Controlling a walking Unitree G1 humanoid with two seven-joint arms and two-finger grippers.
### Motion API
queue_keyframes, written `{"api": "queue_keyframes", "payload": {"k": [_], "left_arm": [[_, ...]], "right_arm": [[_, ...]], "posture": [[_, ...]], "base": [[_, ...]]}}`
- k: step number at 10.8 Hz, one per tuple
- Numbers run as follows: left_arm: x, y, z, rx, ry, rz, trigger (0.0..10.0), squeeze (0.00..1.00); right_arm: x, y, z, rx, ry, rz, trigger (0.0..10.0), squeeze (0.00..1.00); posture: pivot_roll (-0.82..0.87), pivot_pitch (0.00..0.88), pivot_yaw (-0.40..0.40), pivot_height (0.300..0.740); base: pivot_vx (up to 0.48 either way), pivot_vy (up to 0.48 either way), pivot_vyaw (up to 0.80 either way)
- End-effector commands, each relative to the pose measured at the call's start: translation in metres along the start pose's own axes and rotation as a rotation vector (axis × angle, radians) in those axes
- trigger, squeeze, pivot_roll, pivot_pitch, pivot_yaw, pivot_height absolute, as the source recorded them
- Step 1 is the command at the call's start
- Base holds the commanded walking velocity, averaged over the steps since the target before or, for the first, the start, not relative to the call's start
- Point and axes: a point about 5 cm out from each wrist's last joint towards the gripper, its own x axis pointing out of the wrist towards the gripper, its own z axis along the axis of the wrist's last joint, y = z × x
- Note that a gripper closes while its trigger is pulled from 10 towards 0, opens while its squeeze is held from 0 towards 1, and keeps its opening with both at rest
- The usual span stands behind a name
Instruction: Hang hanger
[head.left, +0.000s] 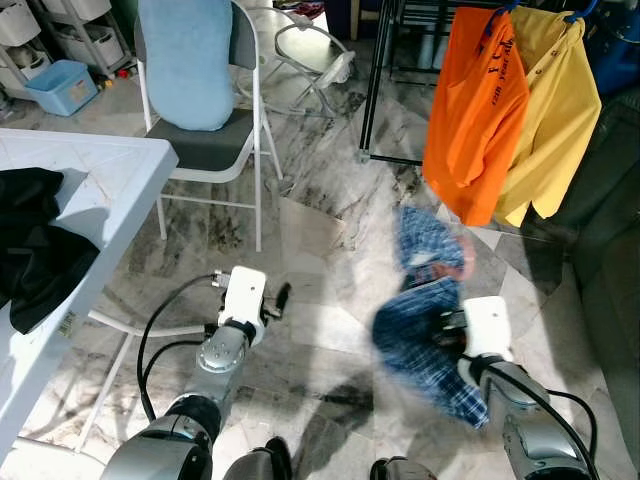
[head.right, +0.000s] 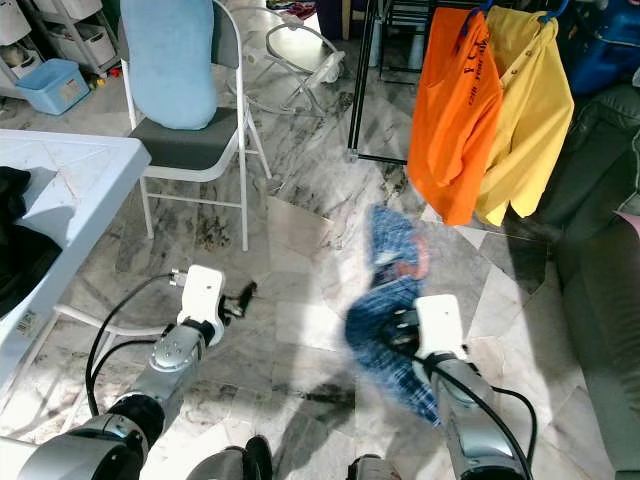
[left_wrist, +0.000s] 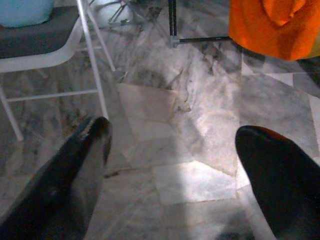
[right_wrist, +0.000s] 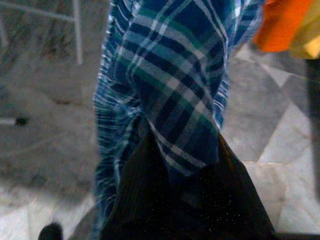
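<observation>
on the left a white surface (head.left: 100, 170) carries a black garment (head.left: 35, 250), and the left tool (head.left: 283, 296) hangs free over the marble floor (head.left: 320, 250) with its fingers (left_wrist: 75, 165) spread wide on nothing. toward the right, the right tool (right_wrist: 185, 190) is clamped on a blue plaid shirt (head.left: 425, 330), blurred and low, with the hanger itself only partly hidden in the cloth. doing this well probably means lifting it high and steady toward the black rack (head.left: 372, 80), beside the orange shirt (head.left: 475, 110) and yellow shirt (head.left: 555, 110), with the hook clear.

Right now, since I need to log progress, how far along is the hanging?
Done: orange shirt and yellow shirt hang on the black rack. In hand: right gripper grips a blue plaid garment. Left: hanging it; the left gripper is open.
</observation>
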Motion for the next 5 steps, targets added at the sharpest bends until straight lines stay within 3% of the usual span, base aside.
{"api": "queue_keyframes", "payload": {"k": [1, 2, 3, 4, 5], "left_arm": [[-0.002, 0.001, -0.003, -0.005, 0.004, 0.002, 10.0, 1.00], [0.000, -0.003, 0.001, 0.001, -0.004, -0.016, 10.0, 1.00], [0.001, -0.004, 0.003, -0.004, -0.011, -0.030, 10.0, 0.00], [0.002, -0.004, 0.005, -0.015, -0.021, -0.032, 10.0, 0.00], [0.002, -0.005, 0.007, -0.041, -0.031, -0.049, 10.0, 0.00]], "right_arm": [[-0.002, -0.002, 0.003, 0.034, -0.036, -0.042, 0.0, 0.00], [-0.005, 0.004, 0.000, 0.049, -0.045, -0.073, 0.0, 0.00], [-0.006, 0.007, -0.003, 0.062, -0.046, -0.087, 10.0, 0.00], [-0.008, 0.008, -0.003, 0.120, -0.077, -0.127, 10.0, 0.00], [-0.009, 0.011, -0.001, 0.116, -0.100, -0.154, 10.0, 0.00]], "posture": [[-0.28, 0.121, 0.075, 0.740], [-0.28, 0.121, 0.074, 0.740], [-0.27, 0.117, 0.074, 0.740], [-0.27, 0.113, 0.072, 0.740], [-0.27, 0.107, 0.074, 0.740]], "base": [[0.000, 0.000, 0.00], [0.000, 0.000, 0.00], [0.000, 0.000, 0.00], [0.000, 0.000, 0.00], [0.262, 0.000, 0.00]]}}
